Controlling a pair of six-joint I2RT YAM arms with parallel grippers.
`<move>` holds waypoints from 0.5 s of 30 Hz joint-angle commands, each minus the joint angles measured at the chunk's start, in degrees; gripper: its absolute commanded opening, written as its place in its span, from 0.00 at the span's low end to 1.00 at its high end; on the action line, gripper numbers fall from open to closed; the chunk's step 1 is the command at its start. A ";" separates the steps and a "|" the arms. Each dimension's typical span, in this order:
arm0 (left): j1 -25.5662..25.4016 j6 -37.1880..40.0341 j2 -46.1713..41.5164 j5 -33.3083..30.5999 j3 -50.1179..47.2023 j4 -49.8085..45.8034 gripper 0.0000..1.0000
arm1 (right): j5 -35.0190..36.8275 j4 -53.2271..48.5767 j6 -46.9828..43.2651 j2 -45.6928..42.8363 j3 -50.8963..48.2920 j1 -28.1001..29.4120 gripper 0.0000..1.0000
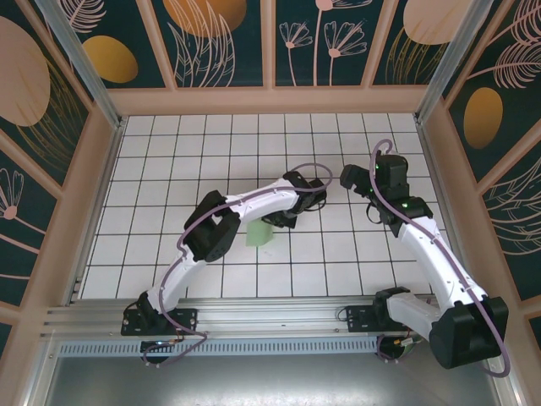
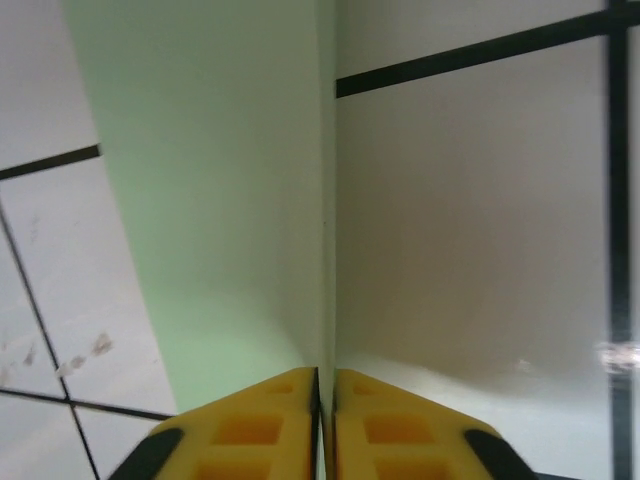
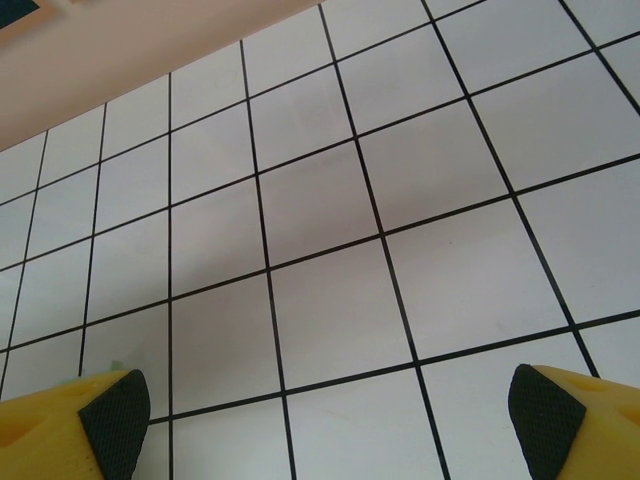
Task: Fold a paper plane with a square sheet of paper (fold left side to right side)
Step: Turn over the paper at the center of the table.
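Left pincer (image 2: 326, 376) narrow, pinching mint paper sheet (image 2: 220, 200) near white-tiled bench (image 1: 161, 161) centre; right pincer (image 3: 330, 405) wide above tiles; teal floral walls (image 1: 220, 34) around.

White black-gridded table (image 1: 169, 161), pale mint-green sheet of paper (image 1: 259, 234) near its middle
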 commanded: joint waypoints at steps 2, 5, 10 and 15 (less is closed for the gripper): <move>1.49 3.79 0.66 5.80 2.43 2.69 0.22 | -2.18 -0.42 -0.03 0.29 -0.61 -0.48 0.95; 2.55 5.45 -0.59 10.13 2.38 6.46 0.30 | -3.64 -0.19 -0.11 1.14 -0.61 -0.46 0.96; 4.28 8.11 -7.05 17.88 -2.38 16.32 0.48 | -10.90 1.77 -0.55 2.57 -1.22 -0.33 0.95; 7.60 8.34 -19.70 23.45 -16.56 30.46 0.59 | -20.71 4.87 0.06 6.47 -1.69 0.22 0.90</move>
